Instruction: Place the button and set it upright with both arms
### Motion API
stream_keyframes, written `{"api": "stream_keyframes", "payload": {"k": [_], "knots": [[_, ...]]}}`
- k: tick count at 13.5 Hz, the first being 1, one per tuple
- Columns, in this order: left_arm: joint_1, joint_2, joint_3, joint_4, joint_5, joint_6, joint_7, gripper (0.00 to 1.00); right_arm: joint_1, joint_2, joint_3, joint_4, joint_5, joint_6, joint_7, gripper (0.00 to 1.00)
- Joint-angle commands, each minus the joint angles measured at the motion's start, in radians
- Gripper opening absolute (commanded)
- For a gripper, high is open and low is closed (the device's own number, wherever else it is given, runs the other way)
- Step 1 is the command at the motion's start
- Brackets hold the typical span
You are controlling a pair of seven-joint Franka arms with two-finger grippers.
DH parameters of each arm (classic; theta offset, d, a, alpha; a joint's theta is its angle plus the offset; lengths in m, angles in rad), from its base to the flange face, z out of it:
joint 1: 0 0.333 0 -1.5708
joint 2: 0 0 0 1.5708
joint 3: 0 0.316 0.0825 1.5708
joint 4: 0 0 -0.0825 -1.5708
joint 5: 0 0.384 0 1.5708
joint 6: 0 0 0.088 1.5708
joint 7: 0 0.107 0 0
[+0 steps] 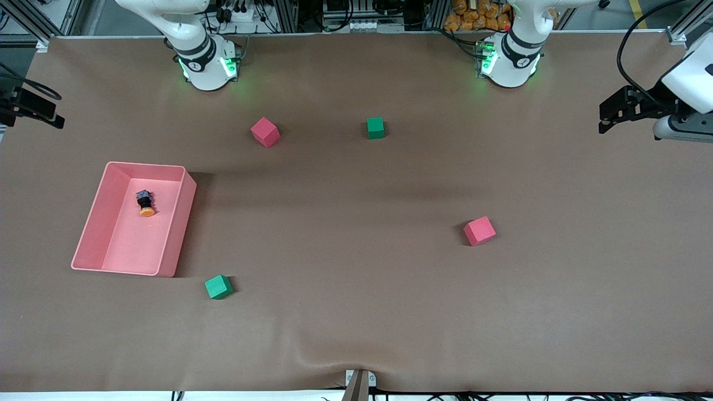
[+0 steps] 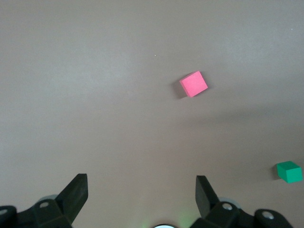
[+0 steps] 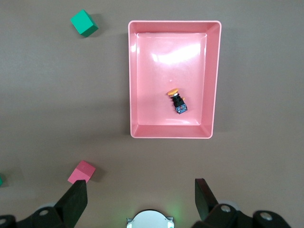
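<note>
The button (image 1: pixel 145 203) lies on its side in a pink tray (image 1: pixel 145 165) toward the right arm's end of the table, its orange cap pointing toward the front camera. In the right wrist view the button (image 3: pixel 177 100) shows in the tray (image 3: pixel 171 134). My right gripper (image 3: pixel 141 183) hangs high above the table near its base, open and empty, well apart from the tray. My left gripper (image 2: pixel 141 176) also hangs high near its own base, open, with only bare table between its fingers; it shows at the edge of the front view (image 1: pixel 604 118).
A red cube (image 1: pixel 264 132) and a green cube (image 1: pixel 375 127) sit near the bases. Another red cube (image 1: pixel 479 230) lies toward the left arm's end. A green cube (image 1: pixel 218 287) sits beside the tray's corner nearest the front camera.
</note>
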Motion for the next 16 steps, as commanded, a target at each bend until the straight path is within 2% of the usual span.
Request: {"api": "stream_keyframes", "payload": {"k": [1,7,14,16], "knots": [[0.004,-0.002,0.008,0.012,0.008,-0.007,0.012,1.0,0.001,-0.062,0.016,-0.067,-0.013,0.028,0.008,1.0],[0.009,-0.007,0.016,0.014,0.004,-0.01,0.006,1.0,0.003,-0.062,0.019,-0.068,-0.013,0.017,0.006,1.0],[0.021,-0.01,0.014,0.014,-0.001,-0.008,-0.001,1.0,-0.008,-0.061,0.016,-0.185,-0.013,0.08,0.006,1.0],[0.023,-0.01,0.014,0.014,-0.001,-0.01,0.003,1.0,-0.01,-0.061,0.014,-0.188,-0.013,0.089,0.006,1.0]]}}
